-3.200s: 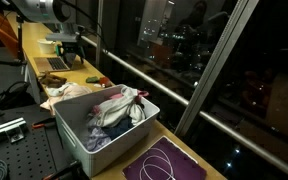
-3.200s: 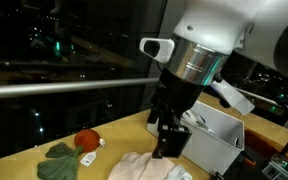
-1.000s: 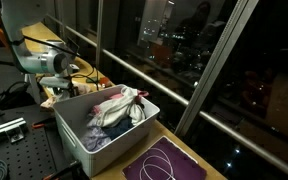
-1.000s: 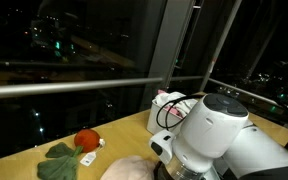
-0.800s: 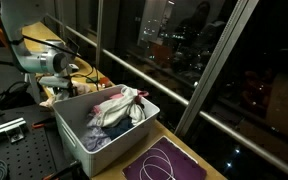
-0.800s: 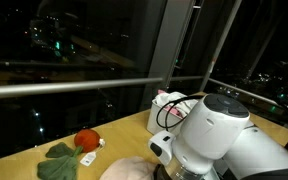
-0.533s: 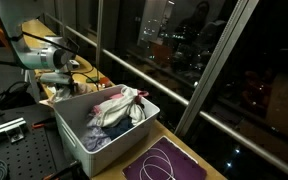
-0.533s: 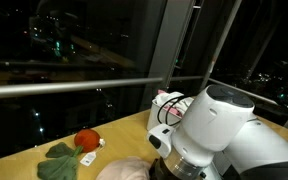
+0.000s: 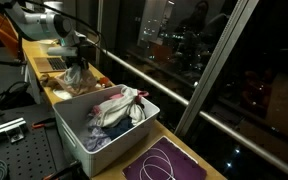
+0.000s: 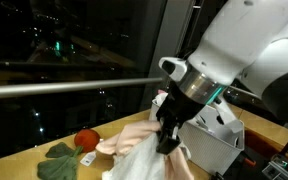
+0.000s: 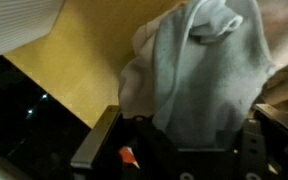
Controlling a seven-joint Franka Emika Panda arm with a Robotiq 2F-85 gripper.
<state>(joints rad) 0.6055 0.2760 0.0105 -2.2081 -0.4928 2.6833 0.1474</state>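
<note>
- gripper (image 9: pixel 75 60), in an exterior view, is seen clamped shut on a pale cloth (image 9: pixel 76 74); the arm (image 9: pixel 34 18) is brought in from upper left, w/ the wrist pointed down over the yellow table (image 9: pixel 42 62).
- cloth is hung just below the jaws, beyond the far end of the white bin (image 9: pixel 74 135), which is filled w/ mixed laundry (image 9: pixel 119 108); a purple mat (image 9: pixel 189 170) is laid at the bin's near end.
- in an exterior view the gripper (image 10: pixel 168 138) is tilted down from upper right; cloth (image 10: pixel 134 155) is bunched at the jaws and draped down-left. Its lower end is cut by the frame edge, so table contact can't be told. A red object (image 10: pixel 86 139) and a green one (image 10: pixel 56 160) are seen just beside it, the bin (image 10: pixel 222 135) behind.
- wrist view: gripper (image 11: pixel 174 150) at bottom, dark fingers (image 11: pixel 96 148) either side; cloth (image 11: pixel 199 65), grey-looking here, is pinched between them and fills the upper right, table (image 11: pixel 84 60) behind.
</note>
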